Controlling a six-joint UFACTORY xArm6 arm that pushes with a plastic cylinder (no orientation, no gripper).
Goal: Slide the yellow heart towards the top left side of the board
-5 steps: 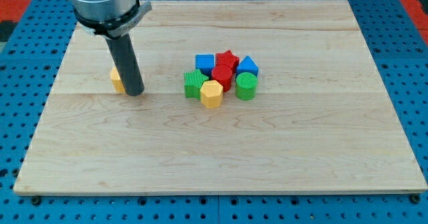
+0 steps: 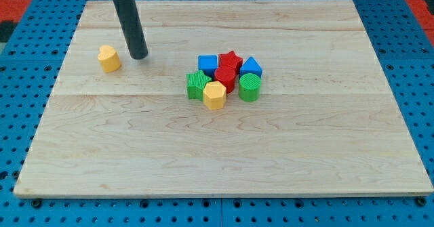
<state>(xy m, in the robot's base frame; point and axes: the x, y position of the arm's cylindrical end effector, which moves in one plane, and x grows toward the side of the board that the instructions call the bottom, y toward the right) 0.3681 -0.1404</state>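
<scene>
A wooden table (image 2: 224, 152) of pale planks is seen lying on a blue pegboard surface (image 2: 420, 91), with a red area visible at the view's top corners. The dark rod is seen descending from the view's top, and my tip (image 2: 139, 56) is set down on the table near its top left part. No jaws are carried by this end effector, so nothing is gripped; only a plain rod end is presented.

The yellow heart (image 2: 108, 58) is taken here as the landmark. It is placed in the table's upper left region, standing alone. My tip is found just to the view's right of the yellow heart, near it but apart, with a strip of bare wood seen between them.

Well apart from the yellow heart, towards the view's right and slightly lower, a tight cluster of seven blocks is gathered near the table's middle. In it, a green block (image 2: 197, 85) with a ribbed face is nearest the yellow heart, and a yellow hexagonal block (image 2: 214, 95) is set just beside it. A red cylinder (image 2: 226, 77) is held at the cluster's centre, with a blue cube (image 2: 207, 64) and a red star (image 2: 231, 59) on its top side. A blue block (image 2: 251, 67) and a green cylinder (image 2: 249, 87) are placed farthest from the yellow heart.
</scene>
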